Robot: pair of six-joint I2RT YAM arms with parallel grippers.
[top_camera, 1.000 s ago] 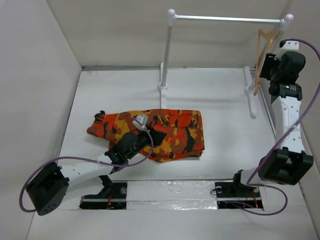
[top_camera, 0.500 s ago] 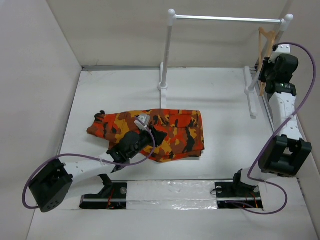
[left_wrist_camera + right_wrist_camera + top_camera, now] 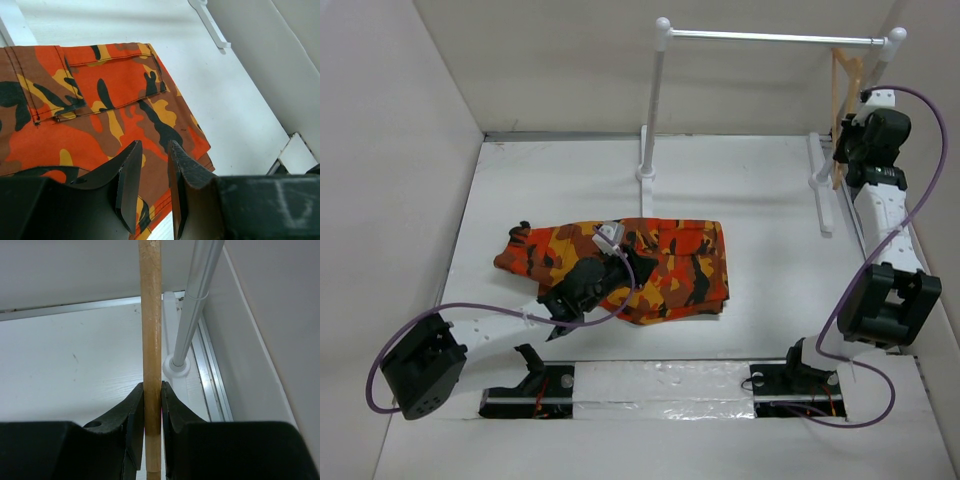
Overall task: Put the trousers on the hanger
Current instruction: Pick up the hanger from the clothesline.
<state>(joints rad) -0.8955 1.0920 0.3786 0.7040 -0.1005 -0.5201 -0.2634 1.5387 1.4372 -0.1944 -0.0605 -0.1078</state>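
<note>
1. The white table carries everything.
2. The trousers lie folded flat, left of the tabletop's centre and nearer the near edge than the far one.
3. The white rail stands on two posts along the far edge, from the middle to the far right corner.
4. The hanger hangs from the rail at the far right corner, just beside the rail's right post.
5. The right gripper pinches one wooden bar of the hanger between both fingers.
6. The left gripper hovers over the trousers' near edge, with its fingers only narrowly parted and nothing between them.
</note>
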